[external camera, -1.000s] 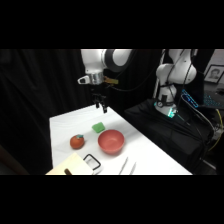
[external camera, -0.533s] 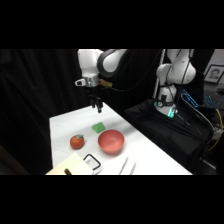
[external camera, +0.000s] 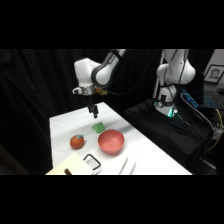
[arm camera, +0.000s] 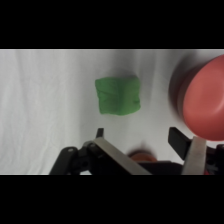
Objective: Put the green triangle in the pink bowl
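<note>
Dark cloth hangs all around a flat white surface [external camera: 65, 125] where a few things lie. Near the middle sits the small bright green flat block, the green triangle [external camera: 98, 128], which looks more like a soft square from the wrist view [arm camera: 118, 95]. Just beside it is the round reddish-pink bowl with smooth sides [external camera: 111, 141], and nothing is inside it yet. A small red-orange round fruit with a green stem [external camera: 77, 142] sits near the bowl's other side. The white robot arm's claw [external camera: 93, 111] hangs in the air above the surface, a little behind the green block and not touching it. In the wrist view the two fingers [arm camera: 147, 142] stand apart with a wide gap, and they hold nothing. This looks like the reaching step, with the pick-up not yet done. I think the next move needs the claw to line up right over the green block, go straight down with one finger on each side, and squeeze it. After that it would lift it and carry it across to the bowl.
</note>
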### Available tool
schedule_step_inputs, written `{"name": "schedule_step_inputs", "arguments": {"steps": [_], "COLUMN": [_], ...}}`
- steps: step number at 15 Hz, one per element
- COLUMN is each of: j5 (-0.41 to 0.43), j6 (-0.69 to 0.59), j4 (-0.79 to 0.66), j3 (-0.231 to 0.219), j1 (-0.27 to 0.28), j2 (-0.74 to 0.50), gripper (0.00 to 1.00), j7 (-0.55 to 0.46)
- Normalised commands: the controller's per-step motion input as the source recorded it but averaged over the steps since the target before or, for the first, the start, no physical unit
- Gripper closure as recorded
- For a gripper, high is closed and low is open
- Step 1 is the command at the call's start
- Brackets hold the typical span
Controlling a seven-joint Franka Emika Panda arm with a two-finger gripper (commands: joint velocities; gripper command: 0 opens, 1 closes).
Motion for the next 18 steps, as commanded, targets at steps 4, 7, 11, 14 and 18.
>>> {"name": "schedule_step_inputs", "arguments": {"steps": [4, 7, 11, 14, 18], "j5": [0.046, 0.04, 0.033, 0.032, 0.03], "j6": [0.15, 0.19, 0.19, 0.18, 0.17], "j4": [0.1, 0.1, 0.12, 0.11, 0.06], "j3": [0.113, 0.113, 0.109, 0.121, 0.126], "j1": [-0.136, -0.136, -0.144, -0.145, -0.136], "j2": [0.15, 0.16, 0.19, 0.18, 0.11], "gripper": [0.0, 0.0, 0.0, 0.0, 0.0], "j7": [-0.17, -0.17, -0.17, -0.16, -0.15]}}
